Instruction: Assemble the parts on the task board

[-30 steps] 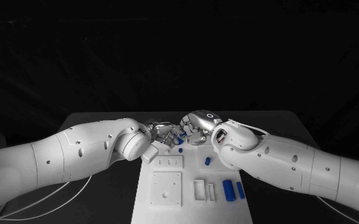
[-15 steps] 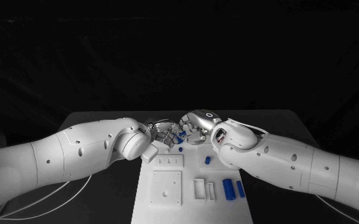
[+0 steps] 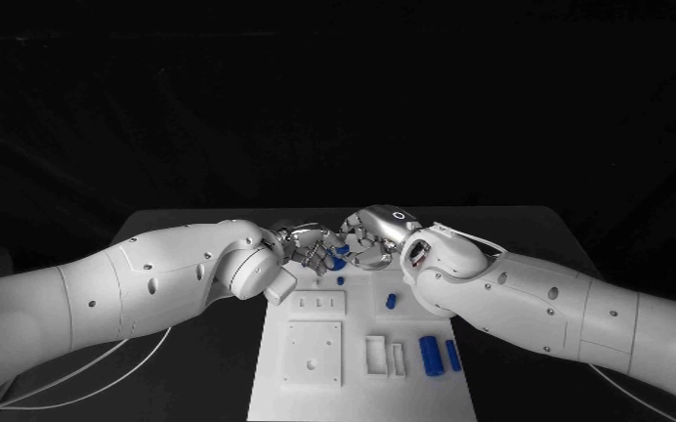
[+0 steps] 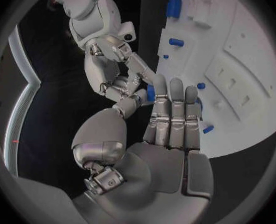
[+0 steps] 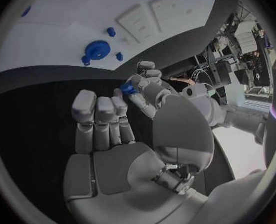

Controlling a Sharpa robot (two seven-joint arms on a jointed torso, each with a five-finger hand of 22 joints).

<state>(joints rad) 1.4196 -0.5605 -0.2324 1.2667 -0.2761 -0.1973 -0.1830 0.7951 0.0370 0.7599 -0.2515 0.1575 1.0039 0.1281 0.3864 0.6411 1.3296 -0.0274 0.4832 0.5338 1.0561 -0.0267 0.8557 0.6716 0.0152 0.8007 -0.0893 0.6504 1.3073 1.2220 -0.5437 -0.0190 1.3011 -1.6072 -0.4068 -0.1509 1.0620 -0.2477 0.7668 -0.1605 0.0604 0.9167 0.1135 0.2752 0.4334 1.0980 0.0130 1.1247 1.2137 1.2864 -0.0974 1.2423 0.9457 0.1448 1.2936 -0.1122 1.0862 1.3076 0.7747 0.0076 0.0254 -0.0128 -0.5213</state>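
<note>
**Blue part held between two silver hands over the board**

Small blue plastic part (image 5: pixel 127 88) sits pinched in the left hand (image 3: pixel 313 249), above the white task board's (image 3: pixel 423 383) far end. Right hand (image 3: pixel 369 241) close beside, fingers curled at the part, just starting to open.

The hands (image 4: pixel 157 134) are silver metal, satin-bright with soft highlights on the rounded fingers (image 5: pixel 100 114) — darker at the seams; the arms (image 3: pixel 127 290) wear smooth white plastic shells, faintly glossy; the board (image 3: pixel 359 344) looks like matt white plastic, its raised blocks the same dull finish; the parts (image 3: pixel 431 357) are smooth blue plastic, one a toothed gear (image 5: pixel 96 50); the table (image 3: pixel 184 222) is a flat matt black — no sheen at all.
</note>
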